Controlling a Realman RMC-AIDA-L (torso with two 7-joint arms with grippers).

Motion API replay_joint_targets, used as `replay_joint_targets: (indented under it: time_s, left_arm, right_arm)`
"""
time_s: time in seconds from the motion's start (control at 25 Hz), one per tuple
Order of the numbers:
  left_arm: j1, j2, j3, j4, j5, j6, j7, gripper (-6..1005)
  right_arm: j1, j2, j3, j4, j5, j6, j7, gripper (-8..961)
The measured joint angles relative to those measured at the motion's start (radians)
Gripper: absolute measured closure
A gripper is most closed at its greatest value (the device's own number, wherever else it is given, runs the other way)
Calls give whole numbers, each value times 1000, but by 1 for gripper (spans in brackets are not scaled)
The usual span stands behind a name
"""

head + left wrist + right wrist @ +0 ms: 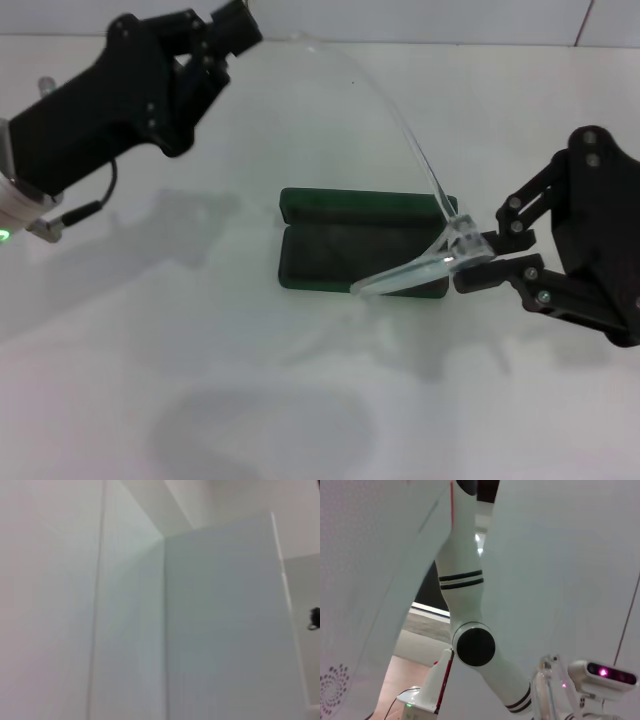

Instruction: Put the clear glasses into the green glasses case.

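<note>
The green glasses case (330, 255) lies open in the middle of the white table, its lid folded back on the far side. My right gripper (478, 262) is shut on the clear glasses (420, 268) at one end of the frame, holding them tilted over the right end of the case. One long clear arm arcs up and back toward my left gripper (238, 25), which hangs high at the far left; whether it touches the arm's tip I cannot tell. In the right wrist view a piece of the clear glasses (546, 680) shows close up. The left wrist view shows only walls.
The white table (200, 380) spreads around the case, with a faint shadow patch near its front. A cable (85, 212) hangs from my left arm at the left edge. The right wrist view looks back at the robot's white body (470, 630).
</note>
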Motion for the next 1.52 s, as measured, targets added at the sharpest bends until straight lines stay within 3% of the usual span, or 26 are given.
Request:
replay_joint_targets:
  time_s: [0.2, 0.52, 0.92, 1.52]
  left_arm:
    - [10, -1, -60, -1, -1, -7, -6, 945]
    - [-5, 3, -50, -3, 39, -33, -24, 945]
    - [-64, -9, -46, -6, 139, -57, -53, 945]
    - [-104, -11, 79, -6, 138, -45, -71, 945]
  right_arm:
    - [-6, -1, 3, -15, 14, -1, -15, 906]
    - [7, -1, 0, -16, 23, -8, -41, 905]
    - [37, 2, -9, -11, 43, -27, -56, 906]
    - [41, 2, -10, 6, 43, -24, -74, 905]
